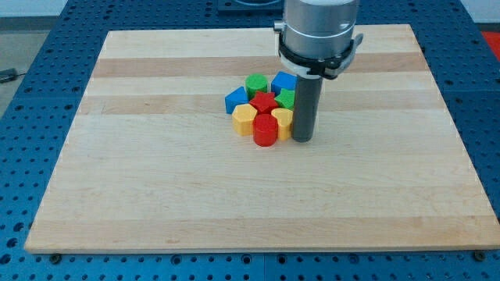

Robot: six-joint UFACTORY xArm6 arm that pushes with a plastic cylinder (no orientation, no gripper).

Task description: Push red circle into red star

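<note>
The red circle (265,129) is a short red cylinder at the bottom of a tight cluster of blocks near the board's middle. The red star (264,102) lies directly above it in the view, and the two touch. My tip (302,139) rests on the board just right of the red circle, beside a yellow block (283,119) that sits between the rod and the red blocks. The rod hides part of that yellow block.
The cluster also holds a yellow hexagon (244,118), a blue block (236,99), a green block (255,83), a blue block (283,81) and a green block (287,98). The wooden board (156,179) lies on a blue perforated table.
</note>
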